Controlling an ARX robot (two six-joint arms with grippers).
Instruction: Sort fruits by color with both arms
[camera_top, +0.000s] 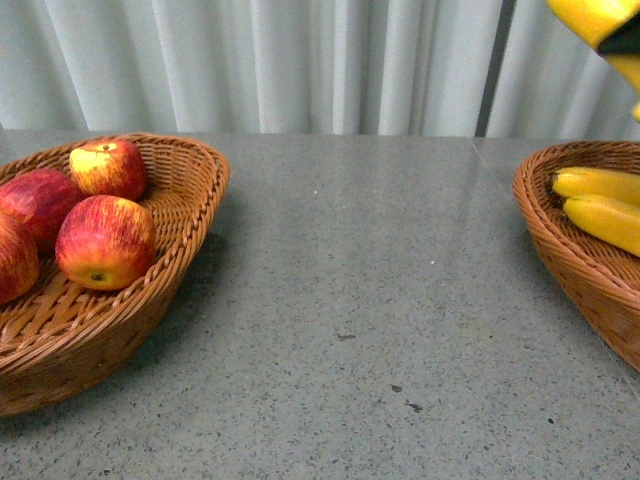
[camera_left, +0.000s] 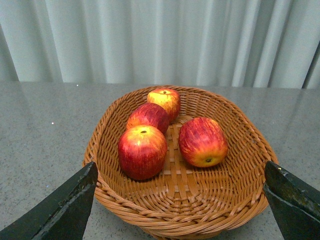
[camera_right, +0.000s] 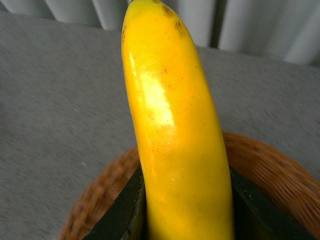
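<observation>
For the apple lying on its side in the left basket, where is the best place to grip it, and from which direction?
Probably from above, jaws closing across the round belly of the tipped apple. Its stem end faces the basket rim, so the smooth red flanks are exposed. It lies apart from the other three apples, leaving room for fingers on both sides. The left gripper is open.

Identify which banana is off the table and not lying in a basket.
It is the banana clamped in the right pincer, raised above the right basket. The other two bananas lie inside that basket.
</observation>
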